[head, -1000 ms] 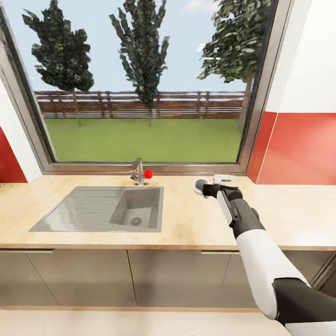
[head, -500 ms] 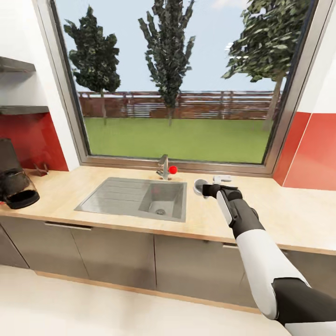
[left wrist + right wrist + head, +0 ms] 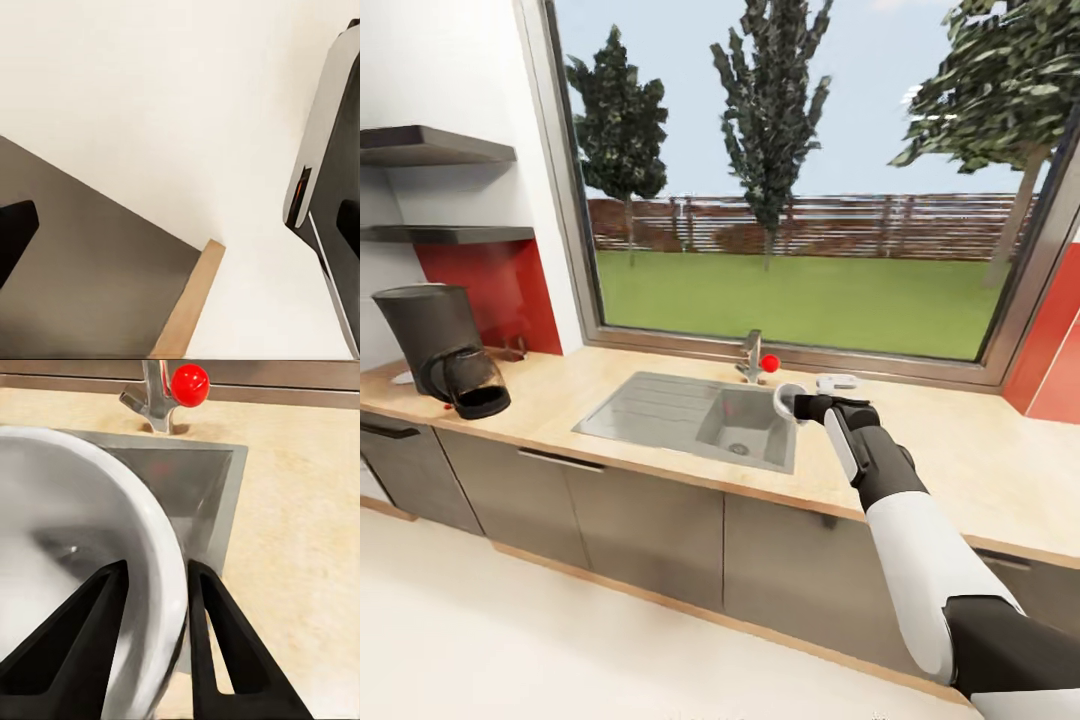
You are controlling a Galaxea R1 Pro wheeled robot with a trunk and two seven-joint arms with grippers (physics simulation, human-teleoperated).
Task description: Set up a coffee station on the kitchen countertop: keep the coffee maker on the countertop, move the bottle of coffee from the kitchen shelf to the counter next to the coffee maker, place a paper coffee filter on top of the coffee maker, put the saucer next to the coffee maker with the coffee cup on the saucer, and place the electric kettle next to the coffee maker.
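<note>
Pinching the rim of the white coffee cup [image 3: 82, 510] in the right gripper [image 3: 157, 585] – one dark finger [image 3: 82, 637] inside the bowl, the other outside, closed narrow on the wall. Holding the cup in the air above the kitchen countertop [image 3: 960, 450], over the right edge of the inset sink [image 3: 700, 420] and near the tap with the red knob [image 3: 757, 358]. Looking further out along the worktop to its far left end, well apart from the cup: the coffee maker [image 3: 445, 345] standing upright with its carafe, below the thin black kitchen shelf [image 3: 450, 235], and something small, flat and white [image 3: 402, 377] lying just beside it – possibly the saucer, too small to say. Judging the job as early to midway: coffee maker in place, cup lifted but not yet set on a saucer, and no sign here of the bottle, filter and kettle steps being done.
</note>
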